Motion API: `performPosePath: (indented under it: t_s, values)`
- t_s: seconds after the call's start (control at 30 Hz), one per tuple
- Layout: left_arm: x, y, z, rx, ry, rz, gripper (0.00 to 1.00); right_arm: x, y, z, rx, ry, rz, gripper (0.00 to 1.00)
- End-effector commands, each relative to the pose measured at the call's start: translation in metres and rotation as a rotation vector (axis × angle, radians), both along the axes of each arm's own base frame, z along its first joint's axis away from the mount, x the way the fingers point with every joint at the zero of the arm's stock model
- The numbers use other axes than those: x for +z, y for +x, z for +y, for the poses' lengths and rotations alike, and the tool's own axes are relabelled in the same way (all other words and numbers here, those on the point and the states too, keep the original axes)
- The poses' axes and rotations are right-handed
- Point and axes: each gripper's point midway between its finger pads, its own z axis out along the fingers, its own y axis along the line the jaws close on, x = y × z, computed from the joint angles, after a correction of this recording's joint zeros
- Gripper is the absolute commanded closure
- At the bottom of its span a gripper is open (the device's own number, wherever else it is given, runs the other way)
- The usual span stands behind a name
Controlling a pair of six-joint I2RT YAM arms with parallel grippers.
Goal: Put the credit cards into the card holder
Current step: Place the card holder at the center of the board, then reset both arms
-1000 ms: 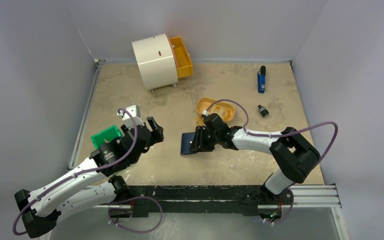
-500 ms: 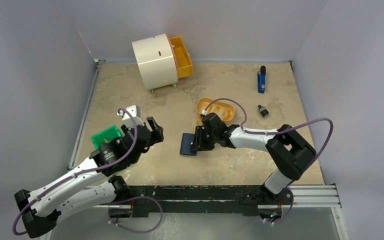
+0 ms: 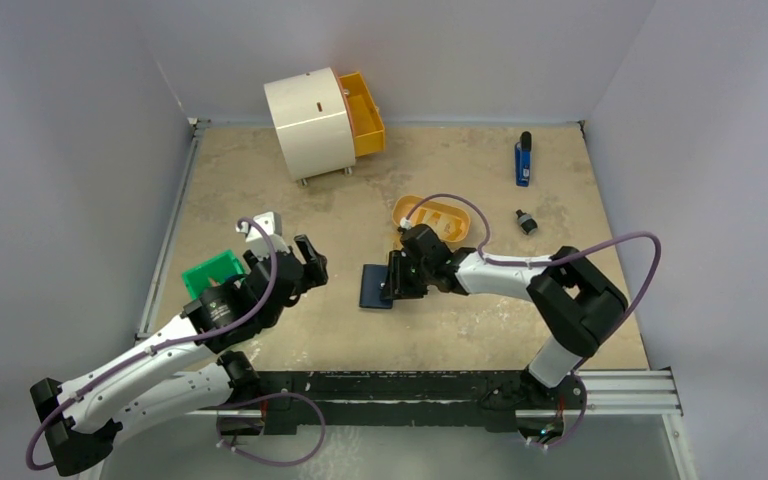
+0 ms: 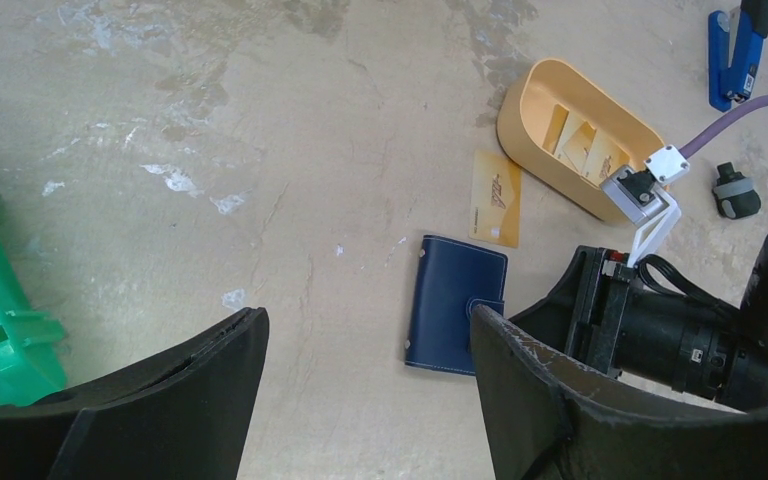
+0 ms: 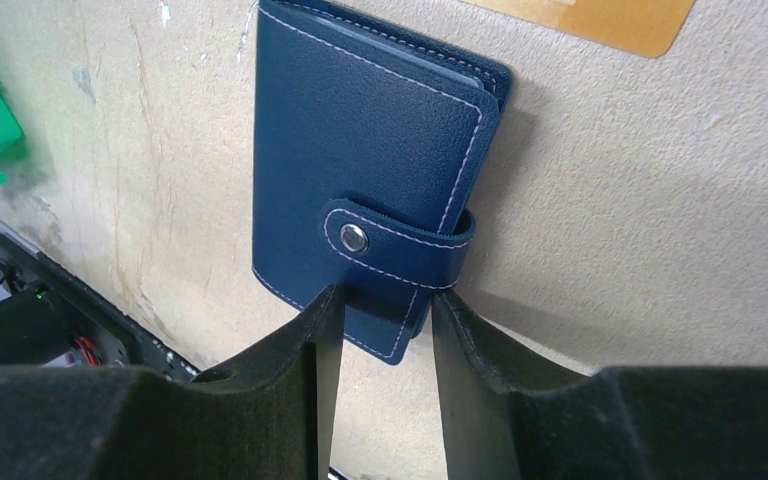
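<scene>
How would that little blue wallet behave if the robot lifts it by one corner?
Probably the wallet would hold shut: its snap tab is fastened. Its stitched cover looks grainy, so likely not slippery. Lying flat, it should slide rather than roll.

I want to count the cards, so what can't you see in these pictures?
Inside the closed navy-blue snap wallet: its cover hides the pockets in every view.
Cards in the orange oval tray: left wrist view, the right arm's white bracket covers one end.
Tan flat card beside the wallet: right wrist view, top edge cuts it off.
Right gripper: its own fingers hide whether it pinches the wallet.
</scene>
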Motion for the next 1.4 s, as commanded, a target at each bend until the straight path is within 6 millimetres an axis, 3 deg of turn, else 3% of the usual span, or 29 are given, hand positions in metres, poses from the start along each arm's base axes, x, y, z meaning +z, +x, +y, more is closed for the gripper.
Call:
performPosePath:
  t_s: [0.0, 0.23, 0.4, 0.5, 0.63, 0.77, 0.87, 1.07, 1.13, 1.27, 1.37]
  values:
    - [0.007, 0.002, -0.005, -0.002, -0.038, -0.019, 0.28, 0.009, 0.012, 0.015, 0.021, 0.020, -0.051, 0.60]
    - [0.008, 0.002, 0.001, 0.028, -0.036, -0.022, 0.27, 0.014, 0.014, 0.019, 0.033, 0.017, -0.065, 0.60]
    - [0.017, 0.004, 0.004, 0.052, -0.054, -0.046, 0.24, 0.036, 0.016, -0.001, -0.033, -0.042, -0.096, 0.55]
    - [0.018, 0.006, 0.014, 0.116, -0.073, -0.066, 0.22, 0.062, 0.029, -0.026, -0.103, -0.095, -0.174, 0.46]
    - [0.012, 0.008, 0.040, 0.370, -0.217, -0.076, 0.15, 0.107, 0.044, -0.064, -0.213, -0.120, -0.298, 0.37]
    - [-0.002, 0.007, 0.041, 0.444, -0.260, -0.033, 0.12, 0.162, 0.053, -0.105, -0.356, -0.162, -0.456, 0.29]
    - [-0.003, 0.010, 0.032, 0.434, -0.213, 0.017, 0.12, 0.202, 0.055, -0.125, -0.417, -0.142, -0.580, 0.02]
    - [0.036, 0.031, -0.006, 0.225, 0.076, 0.065, 0.08, 0.290, 0.053, -0.167, -0.618, 0.019, -0.851, 0.01]
    - [0.037, 0.037, -0.022, 0.120, 0.172, 0.085, 0.08, 0.316, 0.048, -0.179, -0.626, 0.028, -0.930, 0.01]
    - [0.034, 0.042, -0.055, -0.072, 0.189, 0.069, 0.09, 0.328, 0.045, -0.193, -0.587, -0.114, -0.935, 0.01]
    - [0.048, 0.044, -0.067, -0.133, 0.119, -0.009, 0.08, 0.328, 0.048, -0.203, -0.607, -0.202, -0.933, 0.01]
